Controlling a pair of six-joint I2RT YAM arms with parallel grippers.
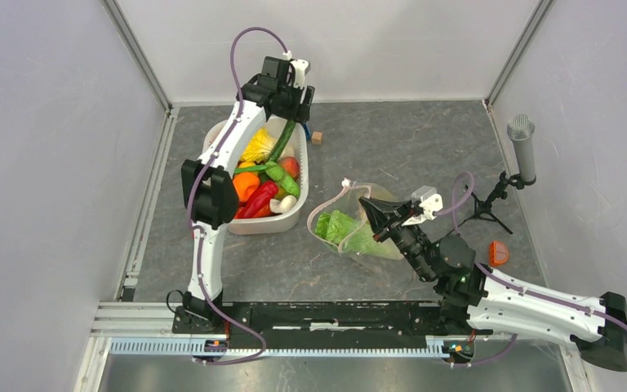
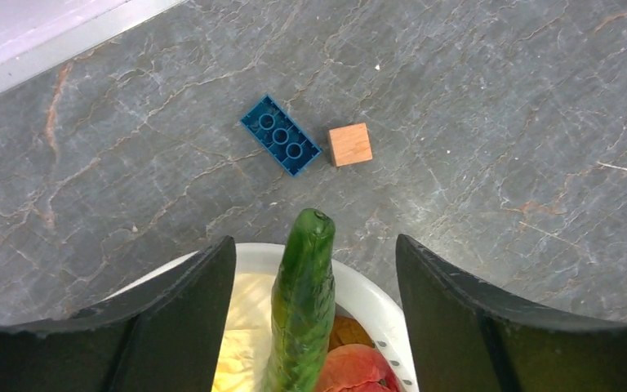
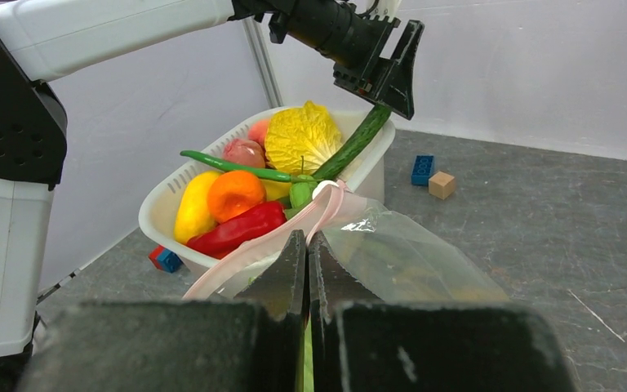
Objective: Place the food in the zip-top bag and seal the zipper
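The clear zip-top bag lies mid-table with a green-and-white napa cabbage inside. Its pink zipper arcs open at the mouth. My right gripper is shut on the bag's upper edge and holds the mouth up; it also shows in the right wrist view. The rest of the food fills the white tub: a cucumber, yellow cabbage, an orange, a red pepper. My left gripper is open, its fingers on either side of the cucumber's raised tip, not touching.
A blue brick and a small wooden block lie on the table to the right of the tub. A red-and-blue block sits by the tub's near side. A microphone on a tripod and an orange piece stand at the right.
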